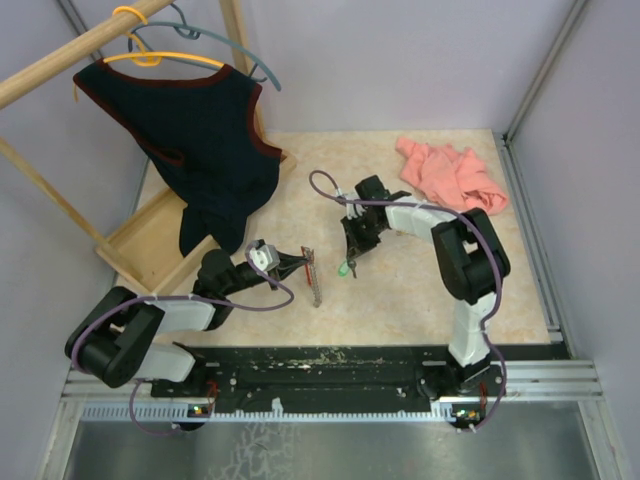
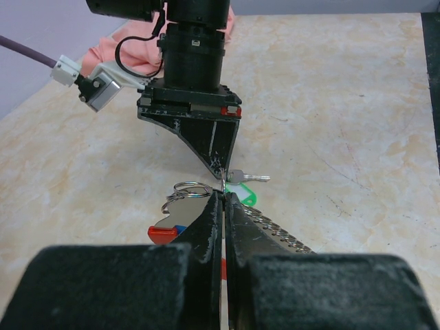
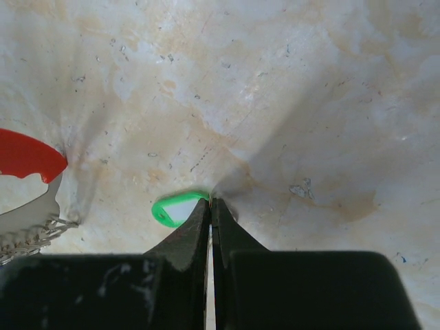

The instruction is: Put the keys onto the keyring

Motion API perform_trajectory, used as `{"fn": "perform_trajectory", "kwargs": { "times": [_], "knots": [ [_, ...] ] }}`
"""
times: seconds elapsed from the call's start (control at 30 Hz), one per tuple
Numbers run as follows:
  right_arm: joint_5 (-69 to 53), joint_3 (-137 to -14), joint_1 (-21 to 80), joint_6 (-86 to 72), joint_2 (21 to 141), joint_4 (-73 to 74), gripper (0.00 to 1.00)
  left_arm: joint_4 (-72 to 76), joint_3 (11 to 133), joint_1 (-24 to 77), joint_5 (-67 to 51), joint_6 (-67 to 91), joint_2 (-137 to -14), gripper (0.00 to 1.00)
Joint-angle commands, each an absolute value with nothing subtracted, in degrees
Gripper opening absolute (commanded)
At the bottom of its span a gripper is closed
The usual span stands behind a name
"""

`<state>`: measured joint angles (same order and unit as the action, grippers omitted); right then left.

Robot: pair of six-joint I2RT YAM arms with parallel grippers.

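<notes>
The keyring's silvery ridged strip (image 1: 316, 282) hangs over the table mid-scene. My left gripper (image 1: 302, 264) is shut on the keyring; in the left wrist view a bit of red shows between its closed fingers (image 2: 210, 227), and the strip (image 2: 278, 232) trails off to the right. My right gripper (image 1: 350, 258) points down at a slant just right of it and is shut on the thin loop of a silver key (image 2: 249, 177) with a green tag (image 3: 173, 209). The two grippers' tips are well apart. A split ring (image 2: 190, 189) with a red-tipped silvery tag (image 2: 163, 234) lies left of my left jaws.
A pink cloth (image 1: 452, 172) lies at the back right. A wooden rack (image 1: 60, 55) at the back left carries a dark vest (image 1: 205, 135) on hangers, and its base frame (image 1: 140, 245) rests on the table near my left arm.
</notes>
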<state>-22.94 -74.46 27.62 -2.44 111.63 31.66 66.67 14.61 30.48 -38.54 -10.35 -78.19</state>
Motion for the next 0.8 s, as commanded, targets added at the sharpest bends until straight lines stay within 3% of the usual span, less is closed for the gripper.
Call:
{"fn": "perform_trajectory", "kwargs": {
  "times": [0.0, 0.43, 0.77],
  "knots": [
    [-23.0, -71.0, 28.7, 1.3, 102.3, 24.6, 0.0, 67.5, 15.2, 30.3, -39.8, -10.8, -77.4, 0.0],
    [-33.0, -49.6, 29.7, 16.8, 79.9, -2.4, 0.0, 66.0, 15.7, 30.2, -41.1, -10.3, -76.1, 0.0],
    [-46.9, -35.2, 30.2, 29.7, 70.6, -24.9, 0.0, 64.7, 15.8, 30.2, -43.8, -11.3, -75.7, 0.0]
  ]
}}
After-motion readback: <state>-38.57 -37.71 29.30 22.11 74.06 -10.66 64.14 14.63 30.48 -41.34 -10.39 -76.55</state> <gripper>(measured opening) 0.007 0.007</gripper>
